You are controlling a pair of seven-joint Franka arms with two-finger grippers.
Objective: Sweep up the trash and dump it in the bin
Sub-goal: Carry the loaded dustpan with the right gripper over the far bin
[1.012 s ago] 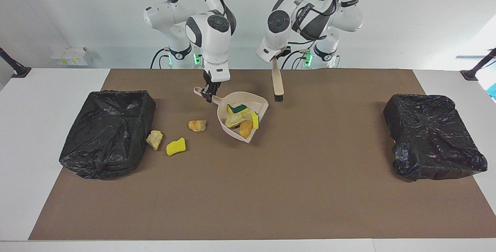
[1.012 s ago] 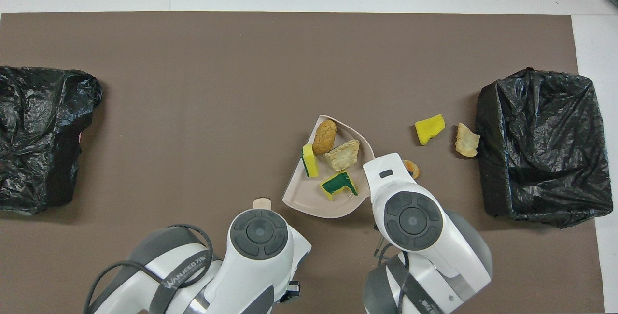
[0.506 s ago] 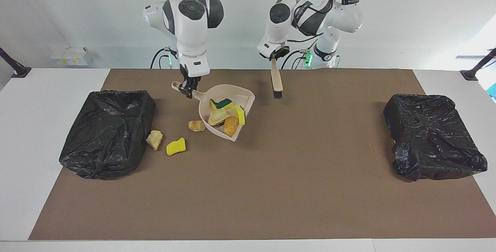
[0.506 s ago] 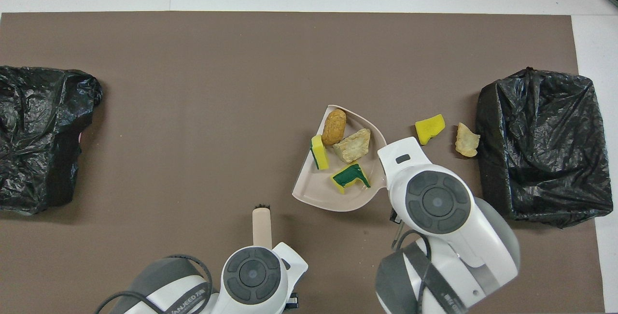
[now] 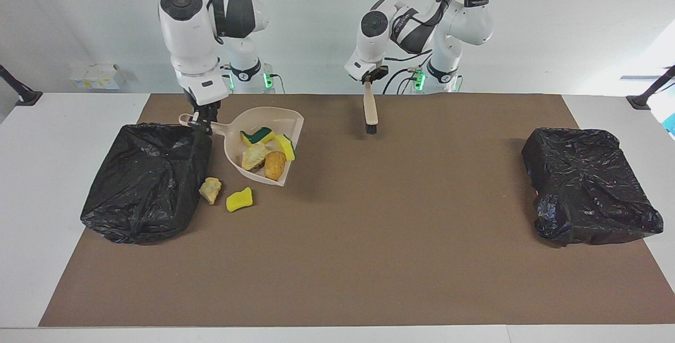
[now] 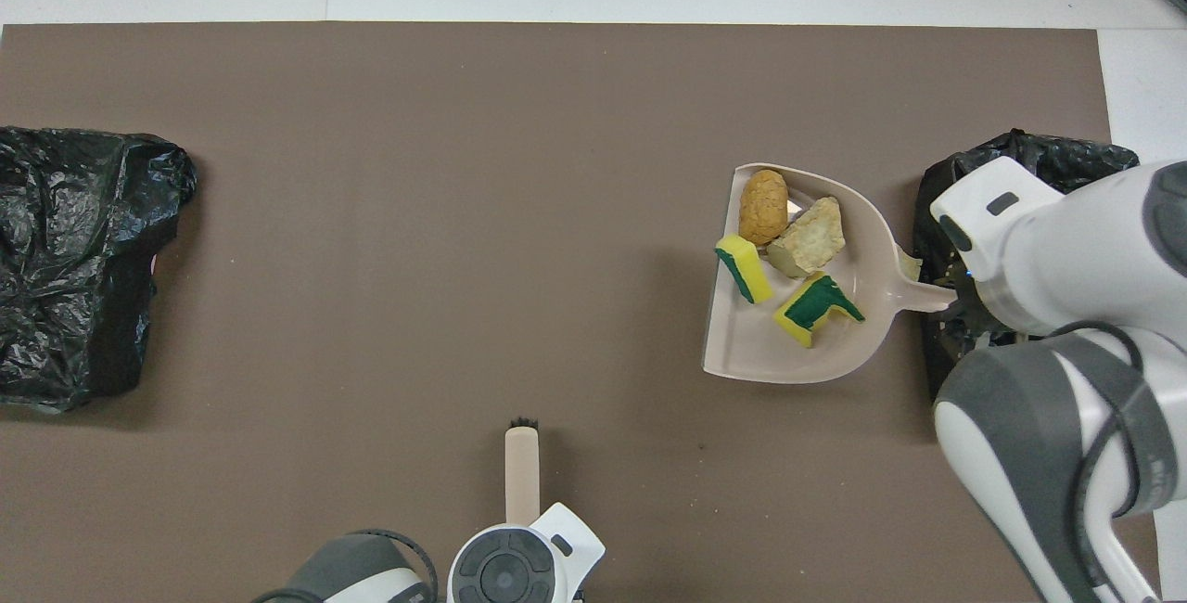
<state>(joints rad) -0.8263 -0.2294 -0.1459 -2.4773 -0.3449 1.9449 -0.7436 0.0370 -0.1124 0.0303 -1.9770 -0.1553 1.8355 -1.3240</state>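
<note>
Right hand point(image 5: 203, 120) clamped on dustpan point(image 5: 258, 121), left hand point(image 5: 369, 76) on brush point(image 5: 370, 111) (third loose scrap hidden).

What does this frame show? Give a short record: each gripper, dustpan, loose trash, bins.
right gripper: shut on dustpan handle, raised beside the bin at the right arm's end
left gripper: shut on brush, bristles down
dustpan load: four scraps
loose trash: tan lump and yellow sponge on mat beside that bin
second bin: left arm's end
</note>
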